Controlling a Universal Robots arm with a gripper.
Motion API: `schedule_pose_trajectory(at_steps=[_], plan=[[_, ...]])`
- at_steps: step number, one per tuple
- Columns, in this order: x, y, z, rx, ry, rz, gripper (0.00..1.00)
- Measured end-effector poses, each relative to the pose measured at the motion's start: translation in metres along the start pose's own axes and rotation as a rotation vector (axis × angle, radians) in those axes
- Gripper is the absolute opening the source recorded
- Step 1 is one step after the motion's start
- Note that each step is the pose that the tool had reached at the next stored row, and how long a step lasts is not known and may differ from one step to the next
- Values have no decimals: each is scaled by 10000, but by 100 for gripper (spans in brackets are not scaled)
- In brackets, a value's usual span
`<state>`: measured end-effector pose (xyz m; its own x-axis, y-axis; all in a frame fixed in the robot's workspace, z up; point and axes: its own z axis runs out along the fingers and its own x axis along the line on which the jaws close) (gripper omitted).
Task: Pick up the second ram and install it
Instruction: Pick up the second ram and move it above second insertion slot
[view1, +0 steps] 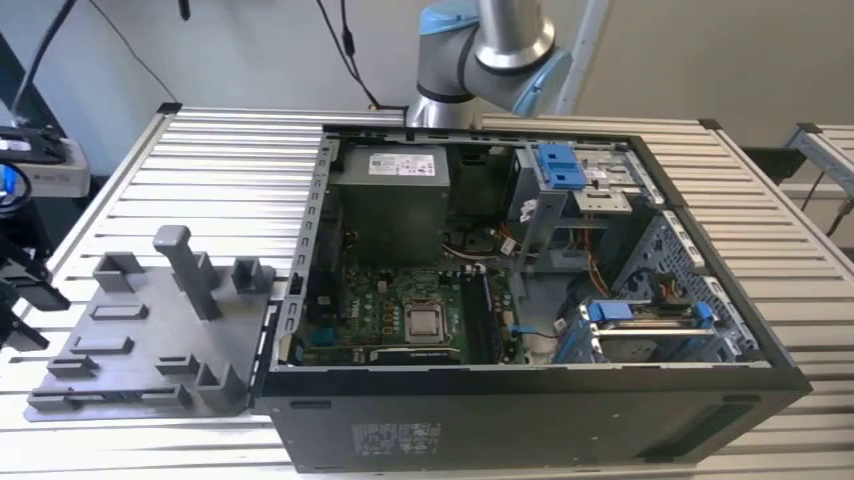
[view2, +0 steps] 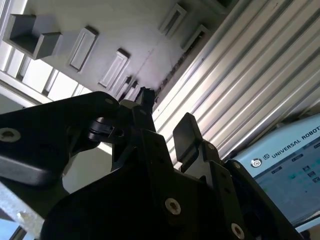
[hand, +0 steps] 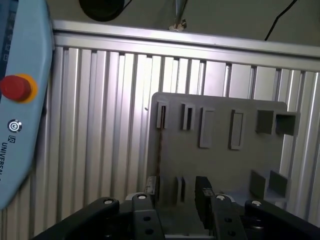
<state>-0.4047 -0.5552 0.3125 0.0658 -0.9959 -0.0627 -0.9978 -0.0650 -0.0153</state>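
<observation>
In the first wrist view a slim dark strip (hand: 159, 150) stands edge-on on the grey plastic tray (hand: 220, 165), running between two slotted blocks; it looks like the second ram. My gripper (hand: 176, 187) hovers over one end of that strip. Its fingers are apart, and the strip's end lies between them, close to the lighter fingertip (hand: 150, 184). The second wrist view shows the same gripper (view2: 166, 112) open, nothing pinched, with the tray (view2: 130, 30) beyond it. The tray (view1: 134, 350) lies at the exterior view's left, beside the open computer case (view1: 534, 400).
Inside the case are the motherboard (view1: 400, 300), its processor socket (view1: 427, 322), long dark memory slots (view1: 470, 310) and blue drive clips (view1: 561, 165). The tray carries upright grey blocks (view1: 187, 270). A teach pendant (hand: 22, 100) lies on the ribbed aluminium table (hand: 100, 125). The arm's joint (view1: 487, 50) rises behind the case.
</observation>
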Motion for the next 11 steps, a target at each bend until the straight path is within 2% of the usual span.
schedule_pose_trajectory(at_steps=[11], plan=[[12,6,200,-1,0,0,44]])
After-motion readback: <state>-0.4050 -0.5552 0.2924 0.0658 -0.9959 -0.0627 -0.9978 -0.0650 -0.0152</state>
